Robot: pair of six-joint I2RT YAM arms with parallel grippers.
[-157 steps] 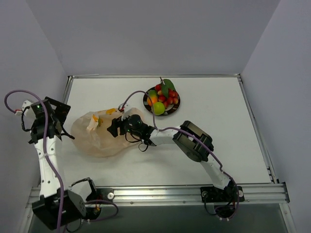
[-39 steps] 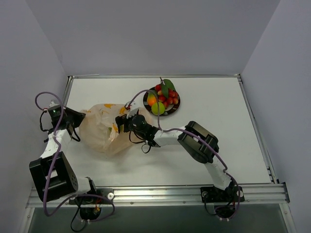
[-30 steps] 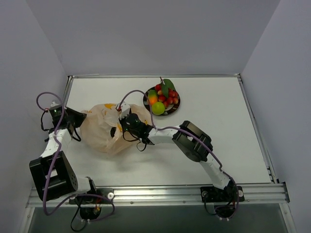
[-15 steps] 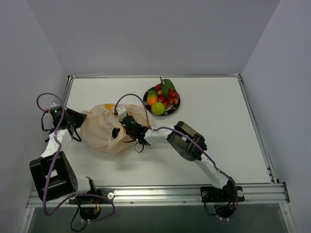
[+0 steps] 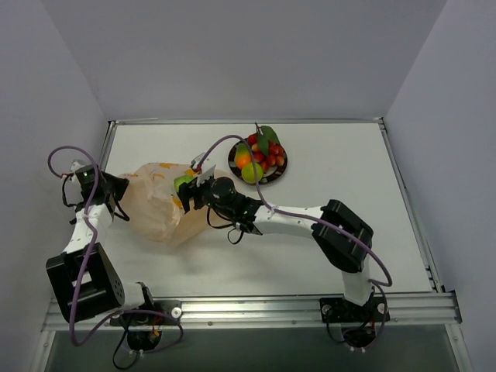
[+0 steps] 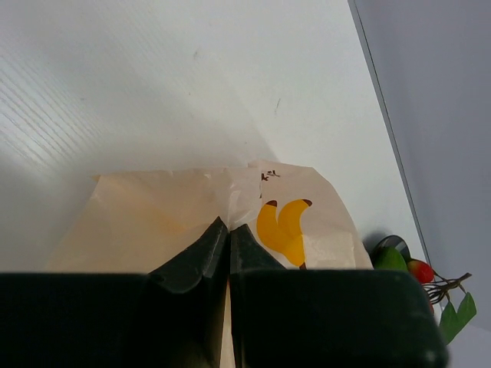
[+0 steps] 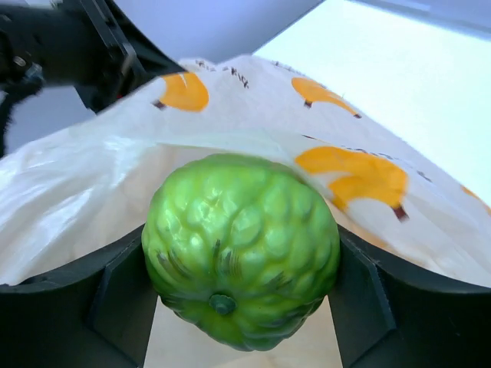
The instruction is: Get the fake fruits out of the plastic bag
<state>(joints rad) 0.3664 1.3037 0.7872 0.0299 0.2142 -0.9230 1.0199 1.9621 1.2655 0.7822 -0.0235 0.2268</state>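
Your right gripper (image 7: 240,299) has its jaws clamped on either side of a bumpy green custard apple (image 7: 240,245), right at the mouth of the plastic bag (image 5: 151,213). Your left gripper (image 6: 222,230) has its jaws pinched flat on the bag's opposite edge. Lift the fruit up and clear of the film before you swing toward the plate (image 5: 267,181) where the other fake fruits (image 5: 258,159) sit, so the crinkly lip does not drag along. Squeeze no harder, since the glossy shell looks slippery and could pop out.
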